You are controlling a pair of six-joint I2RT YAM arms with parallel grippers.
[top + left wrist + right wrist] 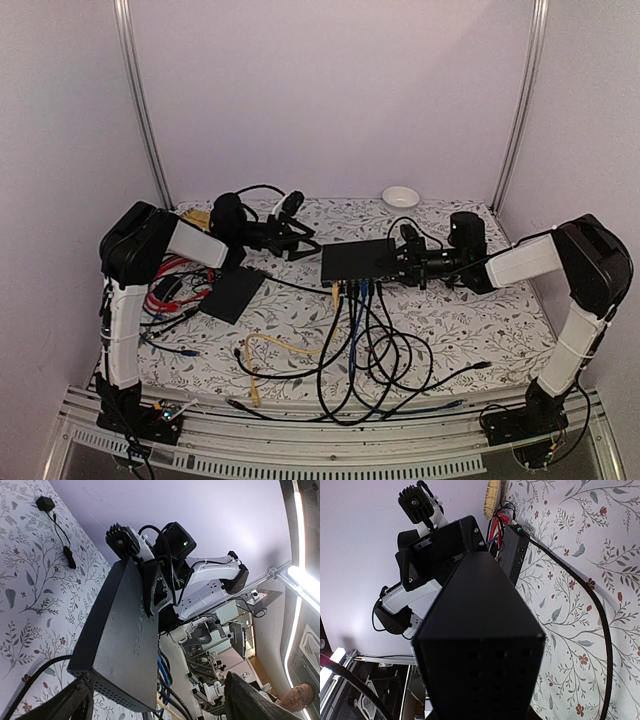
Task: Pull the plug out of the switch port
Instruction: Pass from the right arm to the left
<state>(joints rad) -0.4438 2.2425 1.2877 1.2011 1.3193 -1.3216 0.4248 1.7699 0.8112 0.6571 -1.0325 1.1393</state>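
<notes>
The switch (357, 260) is a flat black box in the middle of the floral mat. Its near edge carries plugs (360, 287) on yellow, blue and black cables. In the left wrist view those cables (166, 669) leave the switch (120, 630) along its right edge. My right gripper (402, 264) is shut on the switch's right end, and its fingers (159, 589) clamp the far end in the left wrist view. My left gripper (303, 241) stands open just off the switch's left end, fingers spread wide and holding nothing. The switch (480, 630) fills the lower middle of the right wrist view.
A thinner black slab (232, 293) lies left of the switch, with red cables (165, 287) beside it. Loose cables (350, 360) loop across the mat toward the front edge. A white bowl (401, 196) sits at the back wall. A small black adapter (45, 503) lies on the mat.
</notes>
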